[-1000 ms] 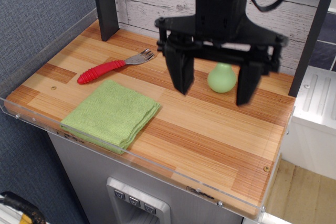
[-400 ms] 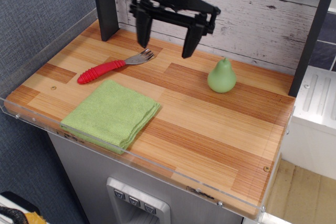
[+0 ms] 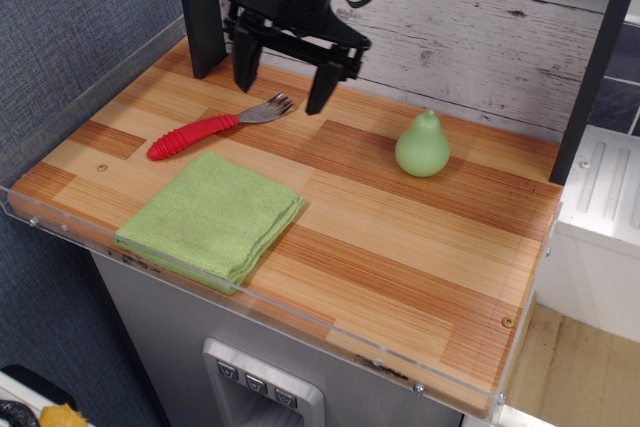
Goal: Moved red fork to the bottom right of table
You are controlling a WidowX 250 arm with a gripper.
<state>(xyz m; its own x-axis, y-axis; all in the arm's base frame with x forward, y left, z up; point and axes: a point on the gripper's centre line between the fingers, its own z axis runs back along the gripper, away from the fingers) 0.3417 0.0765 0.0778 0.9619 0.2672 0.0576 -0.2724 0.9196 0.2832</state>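
Observation.image view shows, nearest, a folded green cloth on the striped wood worktop. Just beyond it lies the red fork, far left. Above its tines hangs the end effector, fingers spread and empty; I'd drop lower over the ribbed handle. A green pear sits right, whitewashed planks behind.

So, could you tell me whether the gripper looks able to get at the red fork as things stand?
Probably yes: the gripper hangs open above the fork head, and nothing covers the fork; the cloth lies beside it.
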